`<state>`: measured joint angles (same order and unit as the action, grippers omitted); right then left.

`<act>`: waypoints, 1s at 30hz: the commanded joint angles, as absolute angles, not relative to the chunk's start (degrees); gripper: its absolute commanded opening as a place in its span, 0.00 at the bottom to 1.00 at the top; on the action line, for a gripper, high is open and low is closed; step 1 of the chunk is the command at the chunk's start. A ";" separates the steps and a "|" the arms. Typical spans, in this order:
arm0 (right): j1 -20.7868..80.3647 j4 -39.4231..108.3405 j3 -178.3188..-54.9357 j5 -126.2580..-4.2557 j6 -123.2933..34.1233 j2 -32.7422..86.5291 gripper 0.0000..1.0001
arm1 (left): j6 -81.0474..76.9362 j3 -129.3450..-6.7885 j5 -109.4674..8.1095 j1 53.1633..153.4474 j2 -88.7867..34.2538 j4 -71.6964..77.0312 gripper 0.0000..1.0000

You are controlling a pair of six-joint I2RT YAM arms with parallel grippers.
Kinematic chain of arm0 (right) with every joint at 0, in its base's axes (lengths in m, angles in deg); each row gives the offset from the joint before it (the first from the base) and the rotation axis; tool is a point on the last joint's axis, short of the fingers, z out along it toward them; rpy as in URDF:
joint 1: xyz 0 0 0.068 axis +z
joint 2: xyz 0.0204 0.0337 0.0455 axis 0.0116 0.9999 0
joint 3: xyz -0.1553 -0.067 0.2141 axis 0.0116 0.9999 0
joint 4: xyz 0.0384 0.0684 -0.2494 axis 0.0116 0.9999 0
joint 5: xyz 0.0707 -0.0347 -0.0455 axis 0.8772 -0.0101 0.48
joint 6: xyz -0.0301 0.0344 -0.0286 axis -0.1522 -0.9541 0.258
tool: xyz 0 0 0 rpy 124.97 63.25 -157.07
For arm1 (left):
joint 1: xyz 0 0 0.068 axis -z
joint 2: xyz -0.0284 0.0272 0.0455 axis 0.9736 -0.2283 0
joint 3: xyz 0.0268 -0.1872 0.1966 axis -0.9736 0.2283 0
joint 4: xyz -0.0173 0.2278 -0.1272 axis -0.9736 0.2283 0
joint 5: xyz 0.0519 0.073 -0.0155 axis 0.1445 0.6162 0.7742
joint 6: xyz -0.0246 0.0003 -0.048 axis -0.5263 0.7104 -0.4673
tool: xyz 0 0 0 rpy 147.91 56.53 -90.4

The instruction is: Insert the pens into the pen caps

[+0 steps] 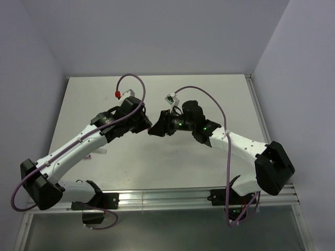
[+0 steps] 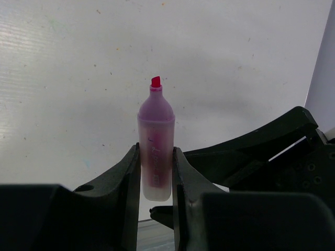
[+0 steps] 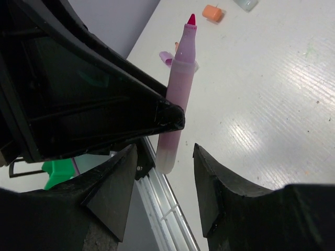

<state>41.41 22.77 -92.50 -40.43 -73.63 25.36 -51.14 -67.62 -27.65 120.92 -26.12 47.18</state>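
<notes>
The left gripper point(image 2: 156, 157) pinched the frosted pink pen point(image 2: 155, 125), a smooth round-shouldered cylinder, axis upright, chisel tip toward twelve o'clock; the right gripper point(image 3: 164, 151) gaped open.

In the right wrist view, a purple cap point(image 3: 165, 57) lay partly behind the pink pen point(image 3: 180, 99). A pale green thing point(image 3: 246, 3) was cut off by the top edge, so it could not be named. A bright green shape point(image 3: 58, 173) low on the left was mostly hidden. In the left wrist view, the fingers point(image 2: 125, 178) covered both sides of the pen's lower half. From the top, the left gripper point(image 1: 146, 123) and the right gripper point(image 1: 156, 129) met and hid the pen. Small pale bits point(image 1: 97, 152) beside the left arm point(image 1: 78, 144) were too small to name.
</notes>
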 commanded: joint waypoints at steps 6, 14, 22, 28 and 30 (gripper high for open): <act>42.15 21.38 -95.13 -41.87 -72.66 26.32 0.47 | -51.56 -69.29 -28.71 122.24 -26.13 44.15 0.00; 42.15 21.12 -94.78 -41.87 -73.01 25.88 0.05 | -51.91 -68.76 -28.88 122.42 -25.42 43.88 0.00; 42.15 20.24 -93.91 -40.21 -74.16 24.13 0.00 | -51.47 -67.01 -25.90 122.42 -22.80 43.35 0.24; 42.15 20.06 -94.08 -39.41 -75.12 23.07 0.00 | -50.68 -64.98 -22.56 122.42 -19.54 42.74 0.49; 42.15 19.72 -93.99 -38.89 -75.56 22.80 0.00 | -50.24 -64.37 -21.77 122.42 -18.66 42.13 0.54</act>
